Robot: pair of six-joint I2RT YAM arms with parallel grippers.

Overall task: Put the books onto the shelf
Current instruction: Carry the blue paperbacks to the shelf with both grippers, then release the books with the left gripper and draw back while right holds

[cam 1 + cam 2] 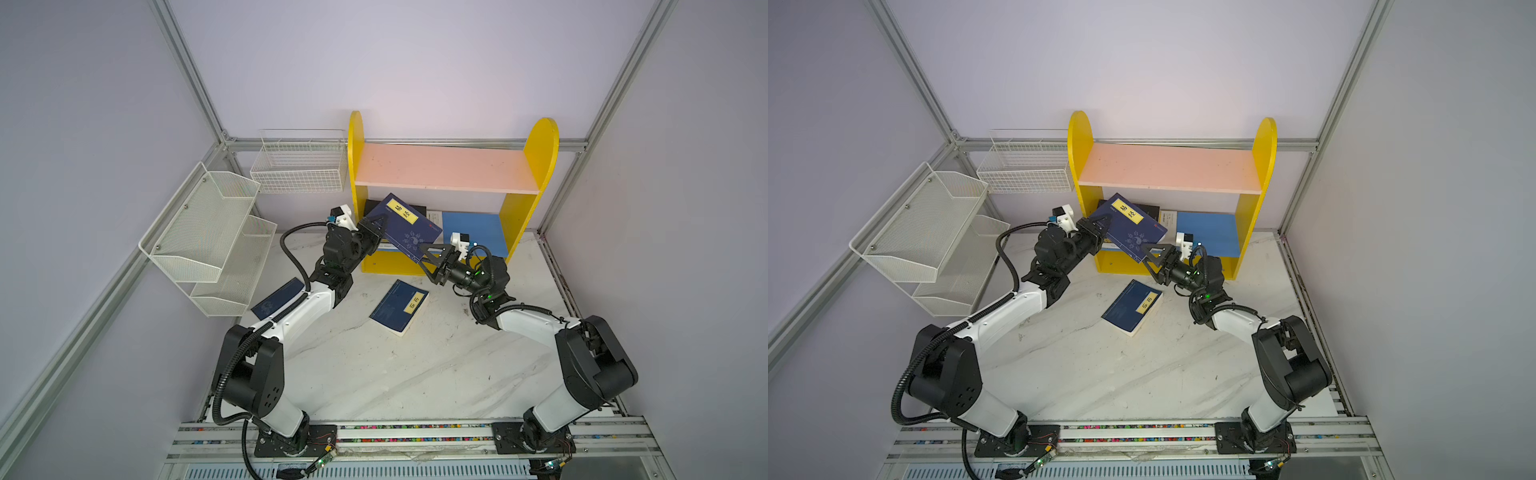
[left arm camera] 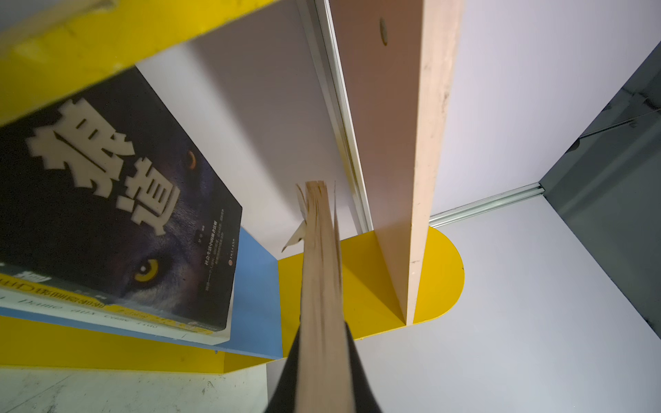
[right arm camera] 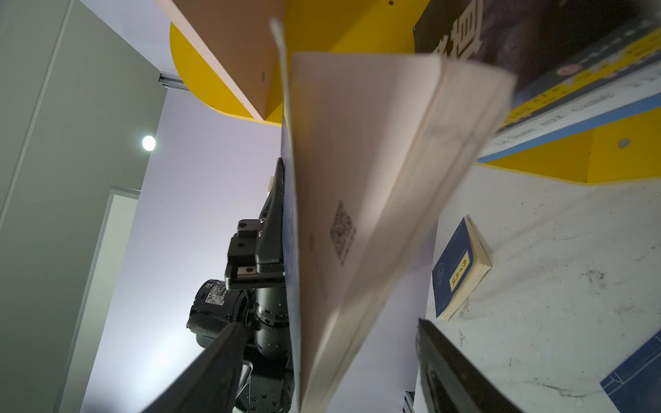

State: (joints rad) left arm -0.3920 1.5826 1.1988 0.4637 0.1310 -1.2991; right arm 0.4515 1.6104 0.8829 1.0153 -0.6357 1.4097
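At the far left of the white marbled table [image 1: 374, 374], a white mesh tiered rack [image 1: 208, 232] and a white wire basket [image 1: 299, 166] stood out of the job. Near the rack's foot a flat navy paperback [image 1: 278, 299] lay partly hidden under my left arm.

My left gripper [image 1: 371, 235] was clamped on a navy paperback with a yellow title label [image 1: 409, 228]. It held the book tilted in the mouth of the lower bay of the yellow wooden bookcase with rounded side panels [image 1: 542, 158], beneath its pink upper board [image 1: 444, 168]. The left wrist view showed the fingers [image 2: 282, 393] pinched on the page edge. It also showed a black paperback with wolf eyes [image 2: 118, 200] topping a small stack on the blue lower board [image 1: 473, 230].

On the table before the bookcase lay another navy paperback, face up [image 1: 399, 307]. Further right, my right gripper [image 1: 428, 262] had its fingers spread wide. The held book's lower corner sat between them, ungripped as far as I could tell.

I judged the step as shelving this one book — at the bay, not yet set down. Next I would need to level it and push it deeper, clear of the pink board's edge. Its cover was fanning loose in the right wrist view, so a steadying touch there seemed wise. At least two books remained on the table.
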